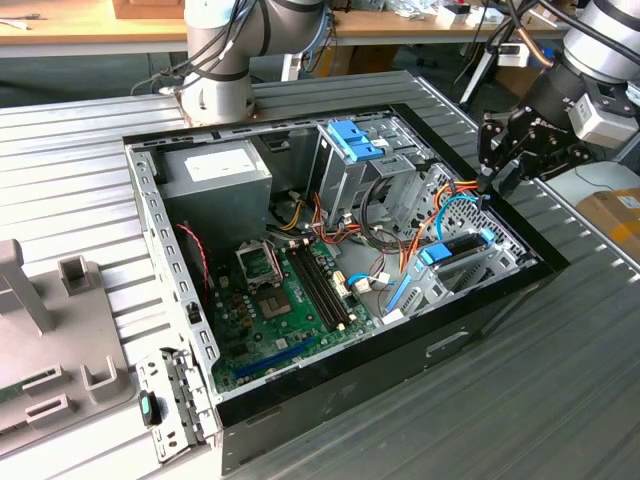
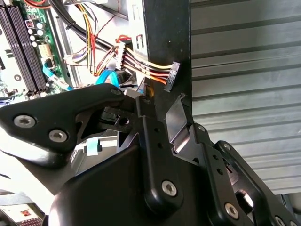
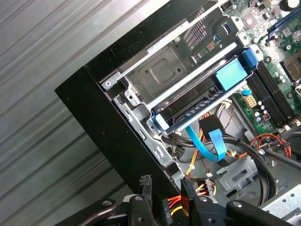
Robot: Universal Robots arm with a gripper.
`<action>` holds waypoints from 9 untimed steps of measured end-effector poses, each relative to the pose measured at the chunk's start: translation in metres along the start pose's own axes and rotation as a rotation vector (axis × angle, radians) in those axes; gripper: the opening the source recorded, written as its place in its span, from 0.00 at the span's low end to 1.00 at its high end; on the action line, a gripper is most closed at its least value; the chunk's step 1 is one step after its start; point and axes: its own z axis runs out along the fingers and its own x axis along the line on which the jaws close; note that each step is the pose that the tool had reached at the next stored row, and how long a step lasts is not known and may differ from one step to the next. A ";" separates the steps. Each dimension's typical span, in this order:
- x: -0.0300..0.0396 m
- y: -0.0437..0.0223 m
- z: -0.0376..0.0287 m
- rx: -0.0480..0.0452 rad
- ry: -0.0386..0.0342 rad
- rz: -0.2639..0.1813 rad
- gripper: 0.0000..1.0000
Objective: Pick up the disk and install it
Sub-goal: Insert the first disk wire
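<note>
Well, I see the disk [image 1: 462,248] sitting in its bay at the exterior view's right, tight by the black case wall [image 3: 108,122], with wires [image 1: 440,215] close. The gripper [image 1: 487,178] hangs over that wall, fingers [image 3: 145,186] a little apart, holding nothing.

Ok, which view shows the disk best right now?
First wrist view: the disk lies along its bay, blue bracket visible end to end. The exterior view shows the disk small and edge-on; the second wrist view looks at cables.
</note>
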 end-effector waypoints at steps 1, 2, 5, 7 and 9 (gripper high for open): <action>0.0000 0.0000 0.0000 0.0000 0.0000 0.000 0.38; 0.0000 0.0000 0.0000 0.0000 -0.0001 0.000 0.38; -0.0003 -0.0004 0.0000 0.0000 -0.0001 0.000 0.38; -0.0003 -0.0005 0.0000 0.0000 0.0000 0.000 0.38; -0.0003 -0.0005 0.0000 0.0000 0.0000 0.000 0.38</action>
